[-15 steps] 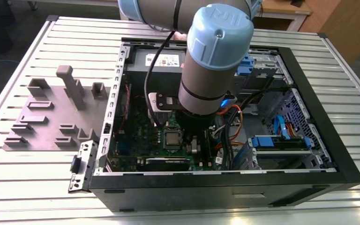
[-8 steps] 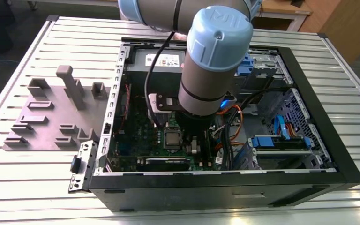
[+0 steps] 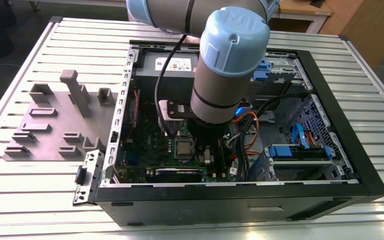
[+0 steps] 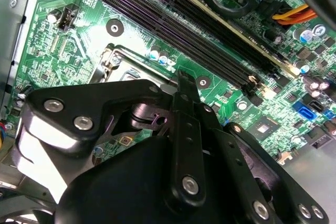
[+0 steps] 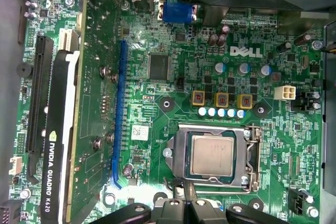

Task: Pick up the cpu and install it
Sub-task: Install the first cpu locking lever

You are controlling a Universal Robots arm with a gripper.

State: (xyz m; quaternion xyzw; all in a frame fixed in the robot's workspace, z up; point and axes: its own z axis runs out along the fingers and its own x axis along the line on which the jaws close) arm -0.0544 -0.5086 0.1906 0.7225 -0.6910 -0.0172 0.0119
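Exterior view: grey-and-blue robot arm [image 3: 229,65] is reaching into the open black computer case [image 3: 245,200].

Second wrist view: black gripper [image 4: 181,85] is hovering over the green motherboard [image 4: 126,19], jaws narrowly closed, holding nothing discernible.

First wrist view: small square silvery cpu [image 5: 212,154] is sitting inside the rectangular metal socket frame [image 5: 253,156], just beside the gripper; a black graphics card [image 5: 52,140] is standing nearby.

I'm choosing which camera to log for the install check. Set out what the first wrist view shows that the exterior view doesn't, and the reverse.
First wrist view alone: the cpu, its silvery top exposed, lying inside the socket frame, plus a graphics card standing along the motherboard.

Exterior view alone: the whole computer case on the slatted table, the grey fixture block beside it, and the arm reaching down into the case.

Both: the green motherboard with the socket frame.
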